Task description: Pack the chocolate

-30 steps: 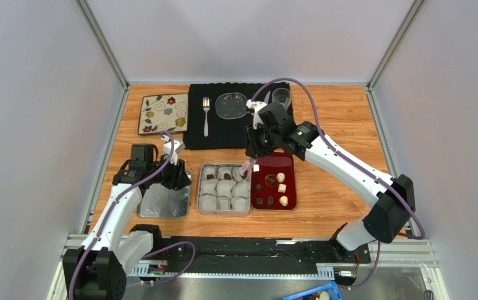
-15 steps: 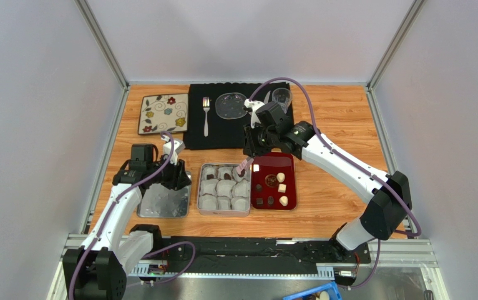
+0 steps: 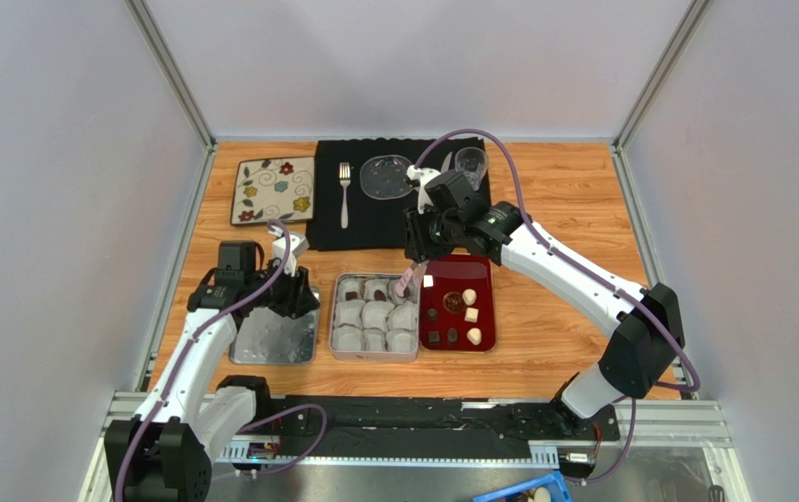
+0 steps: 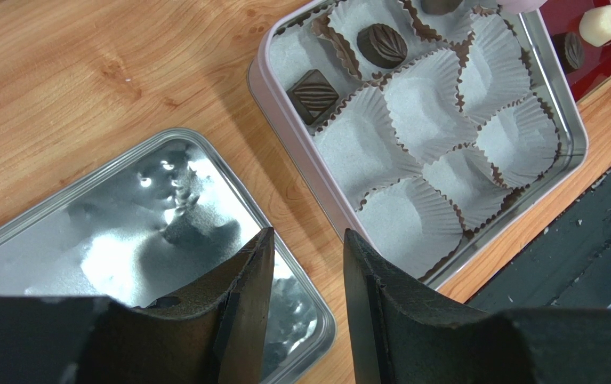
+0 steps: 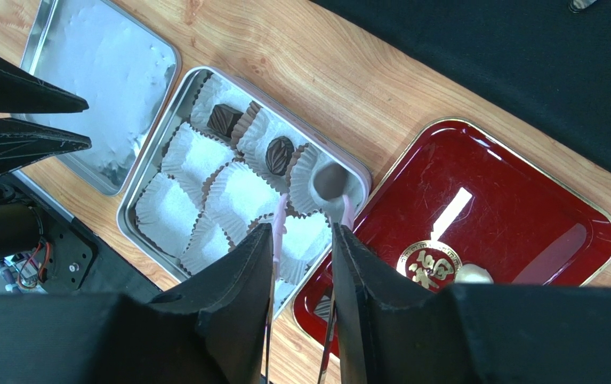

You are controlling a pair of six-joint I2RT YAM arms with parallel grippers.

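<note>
A metal tin [image 3: 337, 314] holds several white paper cups. Two dark chocolates [image 4: 314, 94] [image 5: 279, 154] lie in its far cups. My right gripper [image 3: 420, 254] [image 5: 302, 240] is shut on pink-tipped tongs [image 3: 408, 280]. The tongs' tips are open over a brown piece [image 5: 329, 182] in the tin's far right cup. Several dark and cream chocolates [image 3: 470, 298] lie on the red tray [image 3: 484, 274] [image 5: 525, 216] right of the tin. My left gripper [image 3: 296, 296] [image 4: 306, 248] is open and empty, above the far right corner of the tin lid [image 3: 273, 335] [image 4: 84, 240].
At the back, a black mat [image 3: 372, 225] carries a fork [image 3: 344, 194], a glass plate [image 3: 386, 176] and a glass [image 3: 468, 162]. A floral plate [image 3: 273, 190] lies to its left. Grey walls enclose the table on three sides.
My right arm has shifted slightly left and farther back, with the tongs' tips staying at the tin's far right corner. The left arm has not moved.
</note>
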